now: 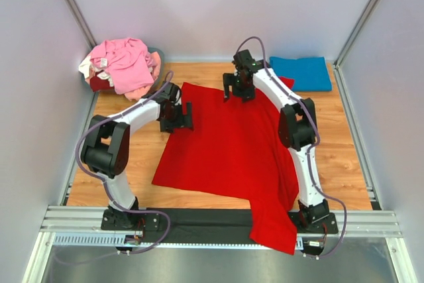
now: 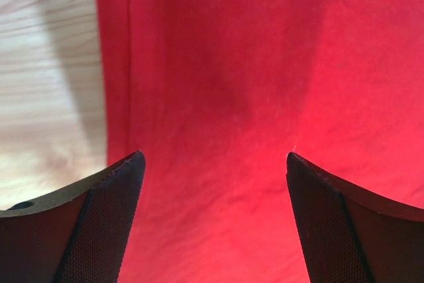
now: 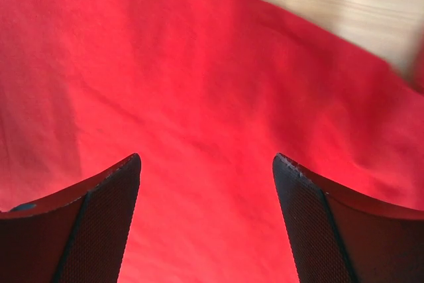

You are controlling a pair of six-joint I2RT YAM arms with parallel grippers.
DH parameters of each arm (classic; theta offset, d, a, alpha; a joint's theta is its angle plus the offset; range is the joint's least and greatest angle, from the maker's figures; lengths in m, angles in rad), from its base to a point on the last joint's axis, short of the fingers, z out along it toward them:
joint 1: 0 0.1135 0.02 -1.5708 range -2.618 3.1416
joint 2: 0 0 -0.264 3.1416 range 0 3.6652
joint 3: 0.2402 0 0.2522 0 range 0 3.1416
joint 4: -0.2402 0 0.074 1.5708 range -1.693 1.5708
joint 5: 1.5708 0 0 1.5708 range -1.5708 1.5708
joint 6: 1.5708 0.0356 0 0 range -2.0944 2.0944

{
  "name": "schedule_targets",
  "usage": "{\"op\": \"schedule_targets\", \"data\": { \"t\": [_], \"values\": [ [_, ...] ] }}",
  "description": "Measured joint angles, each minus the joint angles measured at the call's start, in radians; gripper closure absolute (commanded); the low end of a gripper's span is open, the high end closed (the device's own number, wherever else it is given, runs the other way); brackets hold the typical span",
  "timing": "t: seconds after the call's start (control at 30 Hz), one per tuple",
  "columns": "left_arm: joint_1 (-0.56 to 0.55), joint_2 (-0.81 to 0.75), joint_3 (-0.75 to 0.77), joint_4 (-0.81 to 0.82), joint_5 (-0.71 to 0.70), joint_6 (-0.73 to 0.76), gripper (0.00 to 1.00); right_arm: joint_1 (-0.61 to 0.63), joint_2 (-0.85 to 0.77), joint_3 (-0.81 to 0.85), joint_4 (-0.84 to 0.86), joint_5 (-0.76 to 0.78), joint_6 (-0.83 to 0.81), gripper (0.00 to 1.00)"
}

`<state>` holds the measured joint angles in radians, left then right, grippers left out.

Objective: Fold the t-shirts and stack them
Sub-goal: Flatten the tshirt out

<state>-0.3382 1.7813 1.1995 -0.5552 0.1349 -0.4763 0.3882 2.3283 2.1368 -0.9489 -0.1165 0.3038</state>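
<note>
A bright red t-shirt (image 1: 225,150) lies spread over the middle of the wooden table, one part hanging over the near edge. My left gripper (image 1: 177,118) is open, low over the shirt's left edge; in the left wrist view (image 2: 215,157) red cloth (image 2: 265,84) fills the gap between its jaws. My right gripper (image 1: 237,91) is open over the shirt's far edge; the right wrist view (image 3: 207,157) shows red cloth (image 3: 165,77) below it. A folded blue t-shirt (image 1: 302,73) lies at the back right. A heap of pink and cream shirts (image 1: 122,64) sits at the back left.
Grey walls close in the table on three sides. Bare wood (image 1: 348,157) shows right of the red shirt and a strip on the left (image 1: 132,183). A metal rail (image 1: 199,220) runs along the near edge.
</note>
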Motion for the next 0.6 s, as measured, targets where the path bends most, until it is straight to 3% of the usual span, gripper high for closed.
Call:
{"op": "schedule_targets", "data": {
  "t": [0.23,0.6],
  "values": [
    [0.0,0.055,-0.02,0.072,0.005,-0.063,0.07,0.049,0.196,0.195,-0.052,-0.011,0.022,0.21],
    [0.072,-0.014,-0.12,0.154,0.033,-0.14,0.1,0.103,0.307,0.352,-0.002,-0.154,0.118,0.22]
  ]
}}
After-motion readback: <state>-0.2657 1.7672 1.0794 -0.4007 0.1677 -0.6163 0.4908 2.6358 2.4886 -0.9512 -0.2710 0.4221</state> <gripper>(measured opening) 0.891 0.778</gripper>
